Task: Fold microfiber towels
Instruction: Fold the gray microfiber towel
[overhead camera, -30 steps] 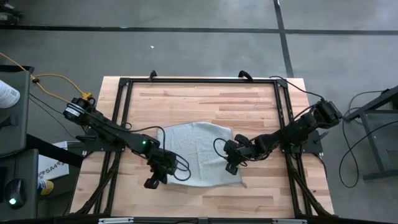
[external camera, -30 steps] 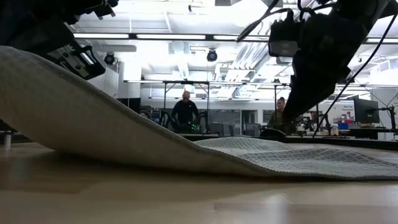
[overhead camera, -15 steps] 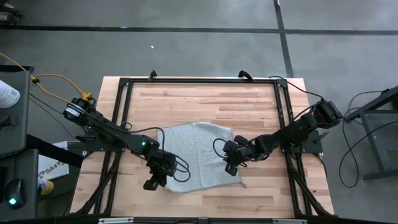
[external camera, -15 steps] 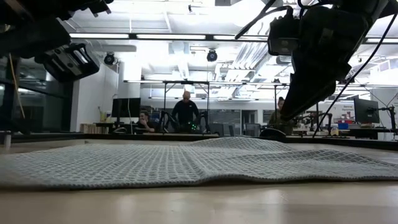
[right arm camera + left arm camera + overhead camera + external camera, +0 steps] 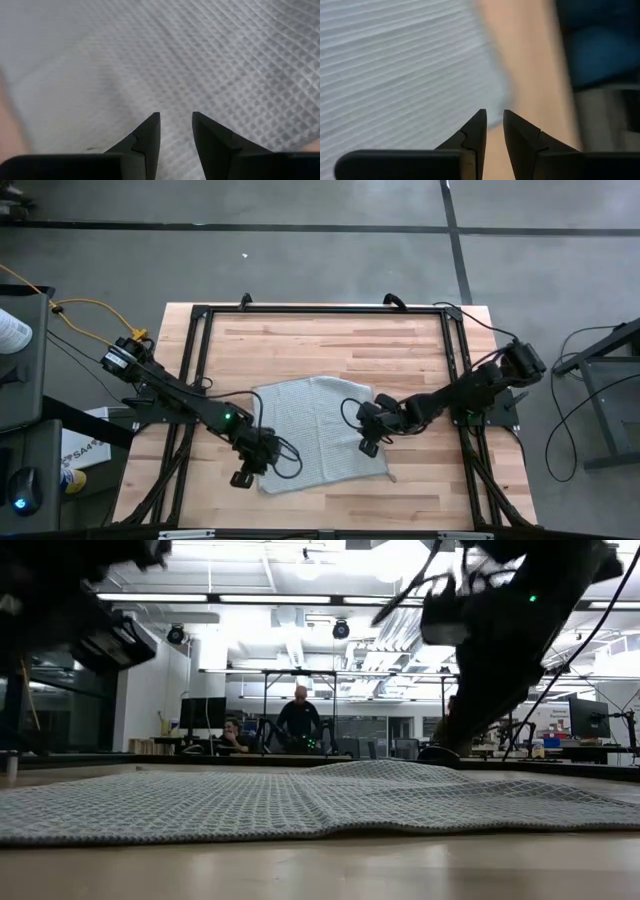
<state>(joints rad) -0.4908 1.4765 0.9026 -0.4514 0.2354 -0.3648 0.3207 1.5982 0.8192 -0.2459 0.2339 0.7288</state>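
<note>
Released, towel (image 5: 318, 426) lies flat; left gripper (image 5: 243, 477) hovers open.

Grey towel (image 5: 315, 425) lies flat on the table (image 5: 330, 340) between both end effectors.

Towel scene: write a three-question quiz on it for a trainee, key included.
1. True or false: the towel lies spread flat on the table.
2. Which gripper hovers over the towel's right part?
A. left gripper
B. right gripper
C. neither
3. Fill in: both grippers' jaws hold ____.

Key
1. True; the low view shows it lying along the wood.
2. B; the left gripper is at the towel's near left corner.
3. Nothing; both wrist views show a gap between the jaws, with no cloth in it.
</note>
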